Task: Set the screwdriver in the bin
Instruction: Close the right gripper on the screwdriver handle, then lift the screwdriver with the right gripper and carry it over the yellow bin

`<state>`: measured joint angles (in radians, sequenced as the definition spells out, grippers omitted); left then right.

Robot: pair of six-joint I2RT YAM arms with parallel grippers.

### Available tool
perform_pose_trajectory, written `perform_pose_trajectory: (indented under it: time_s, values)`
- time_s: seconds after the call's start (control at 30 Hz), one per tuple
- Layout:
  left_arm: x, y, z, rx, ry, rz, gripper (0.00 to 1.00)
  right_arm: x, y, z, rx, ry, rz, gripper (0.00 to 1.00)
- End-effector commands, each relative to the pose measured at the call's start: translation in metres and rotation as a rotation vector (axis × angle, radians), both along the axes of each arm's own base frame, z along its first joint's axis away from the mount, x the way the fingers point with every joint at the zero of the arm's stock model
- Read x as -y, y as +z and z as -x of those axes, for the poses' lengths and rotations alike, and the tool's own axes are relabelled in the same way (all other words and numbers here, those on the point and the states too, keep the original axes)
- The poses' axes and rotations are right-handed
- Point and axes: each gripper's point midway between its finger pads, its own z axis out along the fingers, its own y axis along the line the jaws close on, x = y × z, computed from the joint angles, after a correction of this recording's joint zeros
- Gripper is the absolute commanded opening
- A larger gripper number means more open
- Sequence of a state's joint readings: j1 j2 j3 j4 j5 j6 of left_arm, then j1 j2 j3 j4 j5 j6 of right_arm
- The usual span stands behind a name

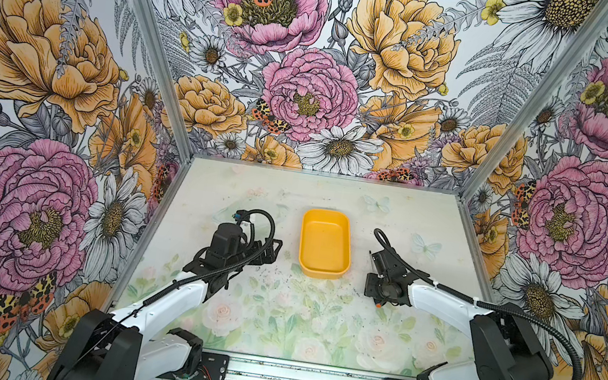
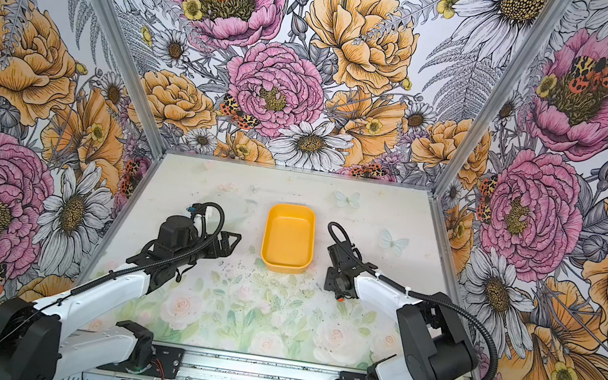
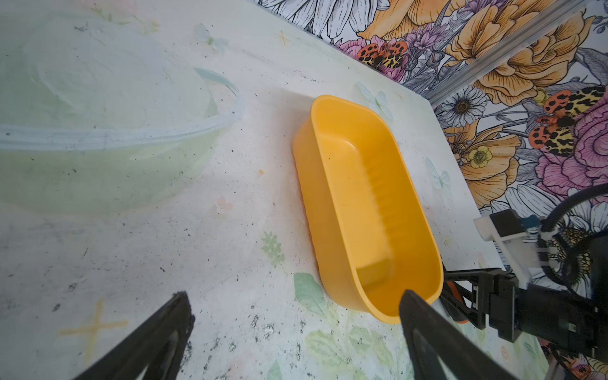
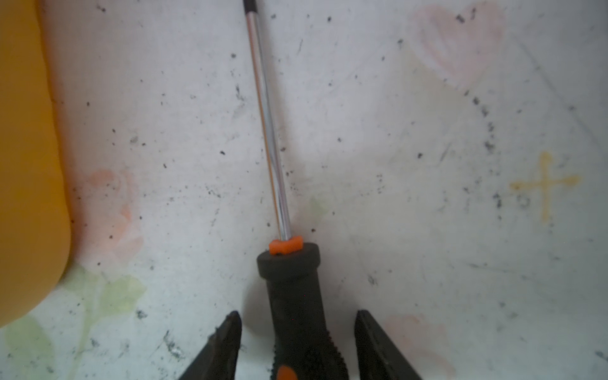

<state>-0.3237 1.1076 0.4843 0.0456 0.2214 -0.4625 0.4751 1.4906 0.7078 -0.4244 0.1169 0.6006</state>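
The screwdriver point(image 4: 292, 296) lies flat on the table point(image 1: 275, 317), outside the bin point(image 1: 325, 239) and just beside its right-hand long wall, toward the near corner. In the right wrist view its shiny shaft runs away from the camera alongside the yellow wall, and the black handle with its orange collar sits between the fingers of the right gripper point(image 4: 297, 317). That pincer is spread around the handle, with a sliver of table showing on each side, so neither finger is seen pressing on it. In both top views the right arm covers most of the tool, and only the orange butt end peeks out under the wrist. The bin is empty and upright in the middle of the table. The left gripper point(image 3: 294, 296) hovers near the bin's left side, its fingers spread wide and holding nothing
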Motion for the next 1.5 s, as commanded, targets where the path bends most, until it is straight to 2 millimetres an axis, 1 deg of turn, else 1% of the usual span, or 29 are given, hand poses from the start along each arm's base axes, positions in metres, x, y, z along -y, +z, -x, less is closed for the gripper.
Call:
perform_pose_trajectory:
  time_s: [0.0,0.13,0.23,0.33,0.4,0.47,0.53,0.63,0.7,0.8,0.97,1.1,1.17,1.23,1.33,1.47]
  values:
    - [0.009,0.007,0.000,0.005,-0.037,0.013,0.99,-0.002,-0.003,0.001,-0.021,0.014,0.023,0.48]
    - [0.008,0.007,0.000,0.006,-0.032,0.009,0.99,-0.003,-0.004,0.003,-0.033,0.019,0.024,0.36]
    - [0.009,0.008,0.000,0.007,-0.033,0.009,0.99,-0.004,-0.005,0.007,-0.050,0.026,0.015,0.30]
    - [0.009,0.008,-0.001,0.007,-0.032,0.010,0.99,-0.004,-0.006,0.012,-0.065,0.032,0.008,0.27]
    - [0.009,0.006,0.000,0.003,-0.033,0.007,0.99,-0.004,-0.007,0.014,-0.073,0.035,0.006,0.23]
    - [0.008,0.005,0.000,-0.001,-0.032,0.007,0.99,-0.005,-0.008,0.016,-0.081,0.037,0.001,0.13]
    - [0.009,0.005,0.000,-0.002,-0.034,0.006,0.99,-0.009,-0.009,0.017,-0.092,0.047,-0.017,0.00]
    - [0.009,0.006,0.000,-0.001,-0.035,0.008,0.99,-0.017,-0.004,0.016,-0.091,0.059,-0.059,0.00]
    - [0.010,0.006,0.000,-0.001,-0.037,0.009,0.99,-0.021,0.004,0.013,-0.073,0.063,-0.083,0.00]
    - [0.009,0.007,0.001,0.001,-0.036,0.010,0.99,-0.030,0.024,0.005,-0.034,0.069,-0.149,0.00]
    - [0.008,0.006,0.002,0.000,-0.032,0.007,0.99,-0.042,0.071,-0.014,0.065,0.066,-0.272,0.00]
    - [0.007,0.007,0.004,0.000,-0.032,0.002,0.99,-0.052,0.122,-0.036,0.168,0.071,-0.336,0.00]
    - [0.007,0.008,0.003,0.004,-0.032,0.003,0.99,-0.060,0.150,-0.049,0.219,0.085,-0.369,0.00]
    - [0.006,0.008,0.004,0.002,-0.030,0.002,0.99,-0.069,0.173,-0.062,0.259,0.098,-0.398,0.00]
    - [0.006,0.007,0.004,0.002,-0.029,0.002,0.99,-0.083,0.190,-0.076,0.272,0.123,-0.441,0.00]
    - [0.005,0.008,0.005,0.005,-0.027,-0.004,0.99,-0.104,0.197,-0.087,0.264,0.143,-0.471,0.00]
